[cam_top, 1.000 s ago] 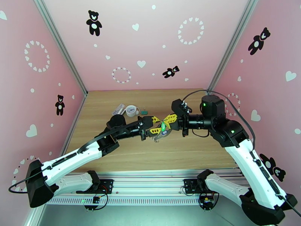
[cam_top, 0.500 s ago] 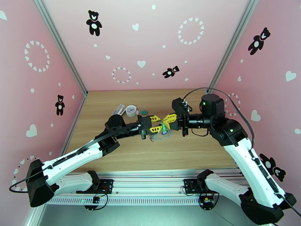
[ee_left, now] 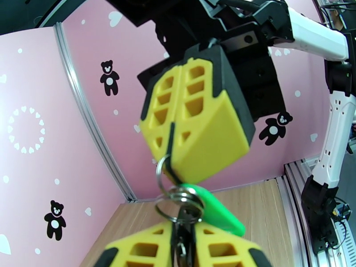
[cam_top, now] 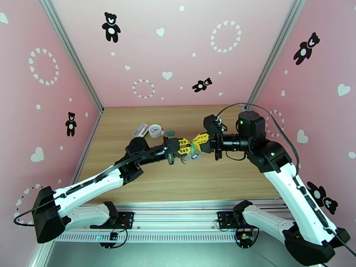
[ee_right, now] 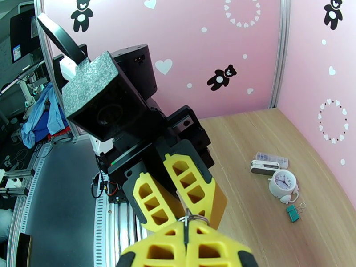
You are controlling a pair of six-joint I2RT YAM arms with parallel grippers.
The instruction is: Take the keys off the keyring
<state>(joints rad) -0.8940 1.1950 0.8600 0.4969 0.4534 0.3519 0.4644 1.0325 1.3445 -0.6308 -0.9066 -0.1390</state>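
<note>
One clock (ee_right: 283,182). Just beside it, one teal clip (ee_right: 292,213) and, on its other side, what look like two small flat cases (ee_right: 265,166). Well away from the clock, one keyring (ee_left: 178,197) with one green key (ee_left: 216,212) and two metal rings (ee_left: 159,172).

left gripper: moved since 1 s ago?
Yes: the left gripper has shut on the keyring and edged right, away from the white clock, toward the right gripper.
</note>
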